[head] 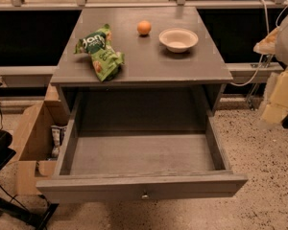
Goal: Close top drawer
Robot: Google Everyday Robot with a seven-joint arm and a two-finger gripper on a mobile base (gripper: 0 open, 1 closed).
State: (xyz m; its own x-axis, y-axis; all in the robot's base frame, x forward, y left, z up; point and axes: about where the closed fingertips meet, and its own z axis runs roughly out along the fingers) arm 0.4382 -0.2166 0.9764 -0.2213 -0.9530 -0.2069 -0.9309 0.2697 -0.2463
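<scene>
Contact point matters: the drawer (96, 189) is pulled fully out and empty, its knob (145, 195) at front centre. My claw (278, 97) hangs well right of the knob and higher; it is fully open. I'd press squarely beside the knob, straight in.

Grey cabinet top (153, 63), chip bag (101, 51), orange (144, 28), bowl (178, 40)

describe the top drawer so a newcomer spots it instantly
Find the grey cabinet carrying a snack bag, an orange and a bowl. Under its top, the top drawer juts out open and empty, one round knob on its front. The tool hangs at the right edge, clear of it.
</scene>
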